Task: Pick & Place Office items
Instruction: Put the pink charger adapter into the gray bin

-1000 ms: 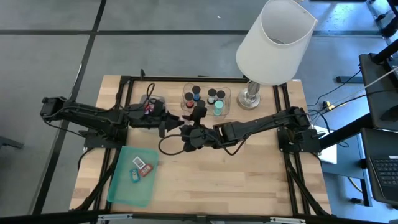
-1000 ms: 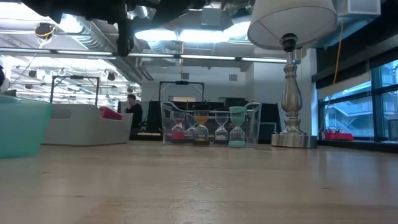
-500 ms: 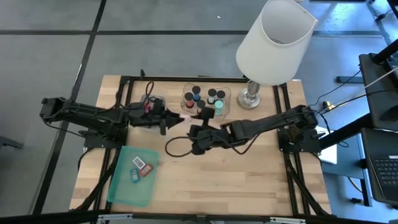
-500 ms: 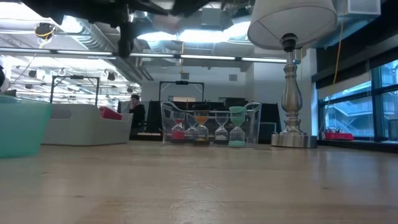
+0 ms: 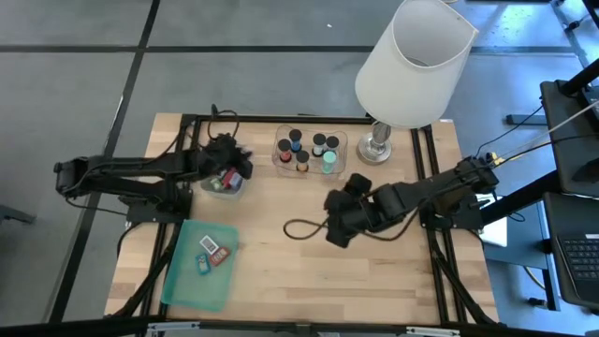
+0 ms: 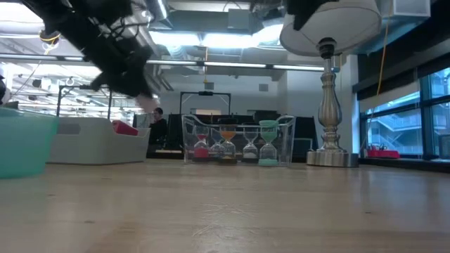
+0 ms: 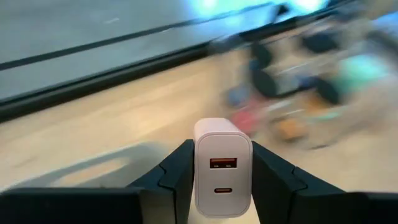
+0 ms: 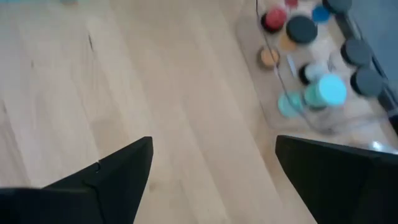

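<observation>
My left gripper (image 5: 232, 171) hangs over a small clear tray (image 5: 223, 185) of small coloured pieces at the table's far left, shut on a white USB charger (image 7: 222, 167). My right gripper (image 5: 335, 229) stands open above the table's middle right, with nothing between its fingers (image 8: 211, 180). A second clear tray (image 5: 310, 150) at the far middle holds small sand timers with coloured sand. More small items (image 5: 211, 251) lie in an open green bin (image 5: 192, 276) at the near left. My left gripper pinches the white charger by its two opposite side faces (image 7: 198, 171) between its two fingers. The face with the two ports (image 7: 222, 175) is turned back toward the wrist. The fingers slant down from the table's left. The charger is lifted clear, above the small tray.
A black cable (image 5: 301, 227) hangs in a loop from my right gripper. A tall lamp with a white shade (image 5: 415, 61) stands on its metal foot (image 5: 376, 150) at the far right. Bare wood stretches along the near edge.
The two grippers were together at the table's middle. My left gripper has swung toward the far left with the charger and tipped downward over the small tray. My right gripper has opened and drawn back toward the right edge. The cable's loop has shifted right.
</observation>
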